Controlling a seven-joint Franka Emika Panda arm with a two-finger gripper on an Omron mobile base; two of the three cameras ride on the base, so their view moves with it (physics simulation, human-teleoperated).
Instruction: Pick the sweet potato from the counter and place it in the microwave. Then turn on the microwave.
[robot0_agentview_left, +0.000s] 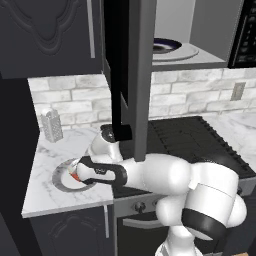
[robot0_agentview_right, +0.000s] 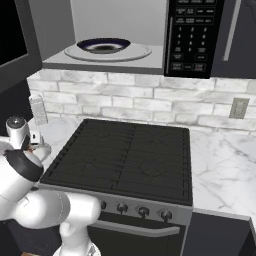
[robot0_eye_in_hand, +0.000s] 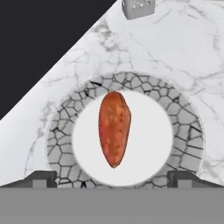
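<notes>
Gripper poised over the sweet potato, jaws spread wide and empty.
It lies on a crackle-rimmed plate on the counter; an off-centre pinch could roll it away.

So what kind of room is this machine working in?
A kitchen, rendered rather than real: a black stovetop with knobs, an open microwave above it holding a plate, and a marble counter where a sweet potato lies.
</notes>
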